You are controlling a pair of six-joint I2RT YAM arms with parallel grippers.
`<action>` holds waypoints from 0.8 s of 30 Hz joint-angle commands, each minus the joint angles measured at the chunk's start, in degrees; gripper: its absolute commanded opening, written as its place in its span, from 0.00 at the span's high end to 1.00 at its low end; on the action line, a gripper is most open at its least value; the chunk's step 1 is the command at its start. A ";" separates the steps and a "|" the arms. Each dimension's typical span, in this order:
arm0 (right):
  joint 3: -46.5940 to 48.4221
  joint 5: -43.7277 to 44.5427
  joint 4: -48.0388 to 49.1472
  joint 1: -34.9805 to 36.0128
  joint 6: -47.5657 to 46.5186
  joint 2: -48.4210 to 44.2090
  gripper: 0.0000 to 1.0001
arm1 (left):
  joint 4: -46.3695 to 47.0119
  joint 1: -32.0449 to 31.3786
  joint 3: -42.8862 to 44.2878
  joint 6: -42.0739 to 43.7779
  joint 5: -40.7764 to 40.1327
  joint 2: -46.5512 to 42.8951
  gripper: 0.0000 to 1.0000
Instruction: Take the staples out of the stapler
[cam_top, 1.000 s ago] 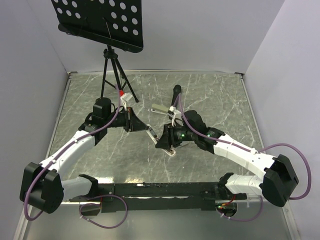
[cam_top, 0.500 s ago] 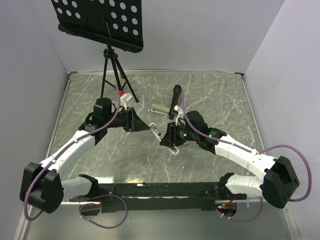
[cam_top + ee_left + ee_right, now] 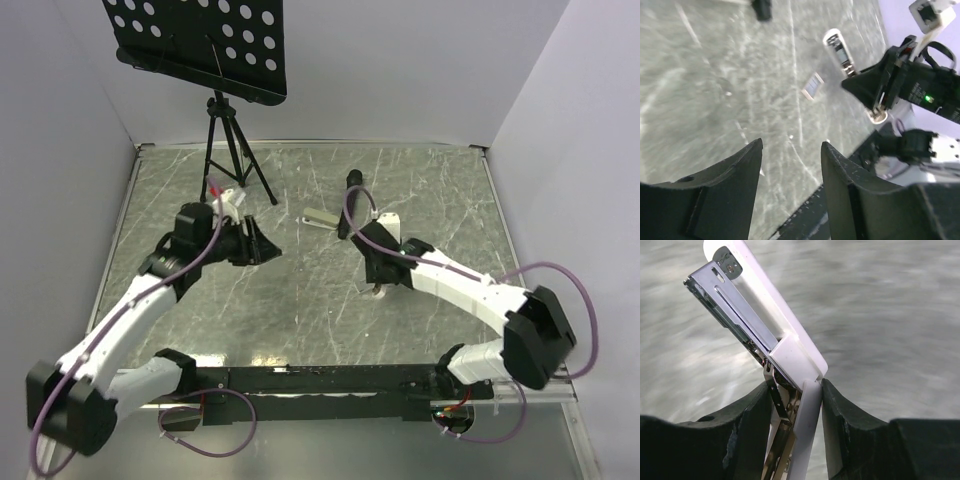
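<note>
A music stand [image 3: 215,72] is seen from above at the back left of a grey marbled tabletop [image 3: 450,190]. In front of it, the left jaws are held over the tabletop. They are parted about halfway, and nothing is between them.

Near the middle a small grey strip [image 3: 320,217], possibly staples, is laid flat, apart from both sets of jaws.

To the right, the stapler [image 3: 790,352] is gripped by the right jaws, which are closed on its white body just by the hinge. It is swung open, and the metal magazine [image 3: 735,305] is exposed beside the white half. It seems to be held clear of the tabletop. Whether staples lie in the channel cannot be told.

The stapler is judged light and rigid. Its glossy plastic is likely slippery and its hinged halves can swing, so a hold near the hinge is favoured. Any staples are expected to form a thin, brittle strip, best pinched by the long sides or tipped out.
</note>
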 commanded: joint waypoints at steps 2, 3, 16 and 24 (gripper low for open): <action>10.67 25.42 -20.93 -0.17 8.69 10.14 0.85 | -2.71 -0.19 -3.33 1.27 -11.30 -12.66 0.44; 12.09 29.10 -23.66 -0.08 10.02 13.99 0.85 | -2.97 -0.19 -3.87 1.10 -12.81 -15.80 0.43; 26.34 38.19 -54.71 3.25 25.87 41.71 0.81 | -4.55 -0.72 -4.40 1.62 -20.47 -23.92 0.39; 27.04 36.61 -53.23 4.84 21.04 47.43 0.80 | -4.56 -0.72 -4.49 1.45 -20.55 -24.36 0.39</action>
